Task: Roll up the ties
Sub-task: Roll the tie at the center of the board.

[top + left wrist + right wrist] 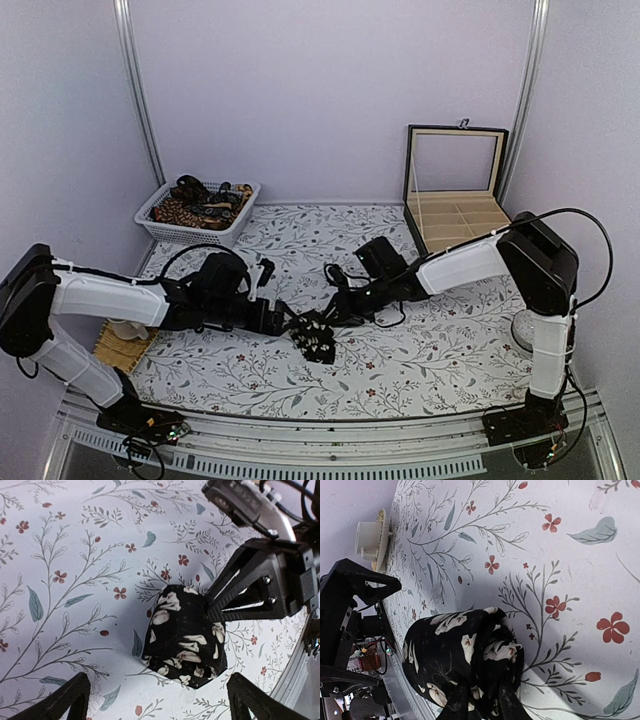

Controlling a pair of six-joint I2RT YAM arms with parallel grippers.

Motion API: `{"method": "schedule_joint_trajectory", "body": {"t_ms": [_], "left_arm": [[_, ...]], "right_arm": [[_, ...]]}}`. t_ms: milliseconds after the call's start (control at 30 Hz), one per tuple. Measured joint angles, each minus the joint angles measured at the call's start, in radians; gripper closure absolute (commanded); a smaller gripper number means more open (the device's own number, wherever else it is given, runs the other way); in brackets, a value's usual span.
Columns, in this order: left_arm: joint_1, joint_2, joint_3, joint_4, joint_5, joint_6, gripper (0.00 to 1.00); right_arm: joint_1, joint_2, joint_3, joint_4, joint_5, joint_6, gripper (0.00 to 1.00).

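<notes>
Now a rolled tie stands on the bench, gripped from one side only.
The bench, covered with a flowered cloth, carries at its far right an open box with compartments and at its far left a white basket with other ties heaped in it. The rolled tie, black with pale flowers, sits near the middle of the near side, well apart from both. The right fingers pinch the roll at one side. The left fingers are spread wide, one on each side of the roll, and do not touch it.
</notes>
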Motion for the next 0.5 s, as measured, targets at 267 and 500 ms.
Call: {"method": "schedule_joint_trajectory", "body": {"t_ms": [267, 500], "left_arm": [[0.034, 0.034, -0.04, 0.128, 0.114, -0.05, 0.12], [0.052, 0.021, -0.072, 0.149, 0.13, -0.068, 0.16]], "right_arm": [[0.028, 0.0, 0.01, -0.021, 0.035, 0.002, 0.41], [0.033, -0.002, 0.071, -0.125, 0.105, -0.043, 0.23]]}}
